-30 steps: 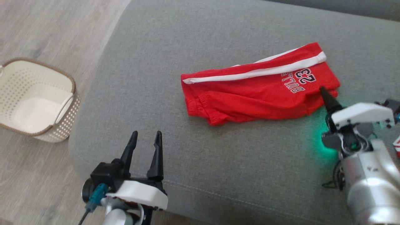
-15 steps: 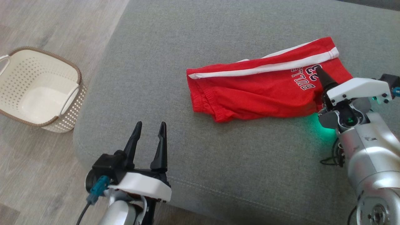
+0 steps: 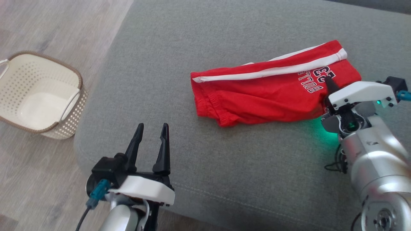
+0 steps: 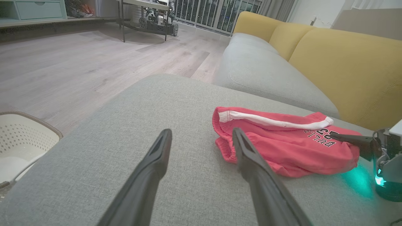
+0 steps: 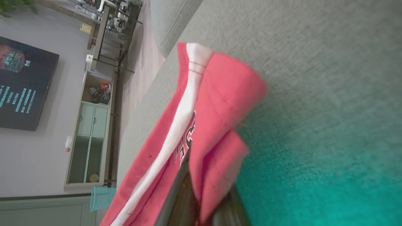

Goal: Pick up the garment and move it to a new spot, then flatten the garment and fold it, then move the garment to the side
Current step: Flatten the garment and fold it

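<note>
Red shorts (image 3: 257, 99), grey woven cushion (image 3: 224, 166), right end effector (image 3: 328, 81) pinching them, left end effector (image 3: 152, 127) spread.

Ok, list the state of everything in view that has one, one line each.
red shorts, lying rumpled on the grey cushion, printed end pinched
right gripper, shut on the red shorts at that end
left gripper, open, holding nothing, above the near part of the grey cushion
basket, upright on the floor beside the grey cushion
</note>
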Motion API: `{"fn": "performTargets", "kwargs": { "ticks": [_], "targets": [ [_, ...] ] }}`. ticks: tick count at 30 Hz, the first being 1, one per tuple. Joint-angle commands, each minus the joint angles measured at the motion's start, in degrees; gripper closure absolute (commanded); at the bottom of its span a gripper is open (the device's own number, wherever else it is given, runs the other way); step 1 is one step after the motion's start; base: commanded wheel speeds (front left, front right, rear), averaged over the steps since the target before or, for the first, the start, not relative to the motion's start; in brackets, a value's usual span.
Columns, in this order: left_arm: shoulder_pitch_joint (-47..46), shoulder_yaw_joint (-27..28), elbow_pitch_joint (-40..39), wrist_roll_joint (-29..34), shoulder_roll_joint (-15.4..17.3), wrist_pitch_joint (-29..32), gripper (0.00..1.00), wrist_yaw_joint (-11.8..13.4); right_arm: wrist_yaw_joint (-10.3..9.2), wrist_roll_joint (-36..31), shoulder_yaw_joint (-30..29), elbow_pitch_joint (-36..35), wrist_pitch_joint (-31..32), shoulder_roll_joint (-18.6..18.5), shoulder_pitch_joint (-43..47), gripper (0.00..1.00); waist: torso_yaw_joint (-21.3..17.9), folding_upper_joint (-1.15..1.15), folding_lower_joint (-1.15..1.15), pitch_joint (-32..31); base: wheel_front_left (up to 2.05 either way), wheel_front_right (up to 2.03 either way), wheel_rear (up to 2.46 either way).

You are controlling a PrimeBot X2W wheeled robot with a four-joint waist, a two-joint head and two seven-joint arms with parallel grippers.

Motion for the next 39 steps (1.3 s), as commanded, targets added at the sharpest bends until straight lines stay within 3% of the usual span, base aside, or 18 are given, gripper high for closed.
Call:
{"fn": "performTargets", "kwargs": {
  "ticks": [1,10,23,30,39],
  "targets": [
    [-1.61,1.96,-1.81,-0.12,0.18,-0.45,0.0,0.34,-0.01,0.51,0.72,-1.11,-1.25,1.64,-0.07,1.0,-0.57,0.0,0.0,-0.61,0.0,0.0,0.0],
    [-0.17,2.9,-1.41,0.37,0.18,-0.45,0.0,0.12,-0.01,7.77,0.98,-5.71,-5.82,1.8,4.69,1.0,-4.18,0.0,0.0,-4.28,0.0,0.0,0.0],
    [2.38,4.29,-0.36,1.61,0.18,-0.45,0.0,-0.9,-0.01,22.28,13.05,-10.49,-10.41,1.81,17.21,1.0,-8.76,0.0,0.0,-9.43,0.0,0.0,0.0],
    [3.24,4.62,-0.12,2.38,0.18,-0.45,0.0,-1.39,-0.01,23.68,18.86,-11.98,-14.06,1.81,19.95,1.0,-9.06,0.0,0.0,-10.95,0.0,0.0,0.0],
    [3.82,4.82,0.09,3.23,0.18,-0.45,0.0,-2.21,-0.01,22.02,25.2,-19.73,-16.04,1.82,21.43,1.0,-8.33,0.0,0.0,-11.91,0.0,0.0,0.0]
  ]
}}
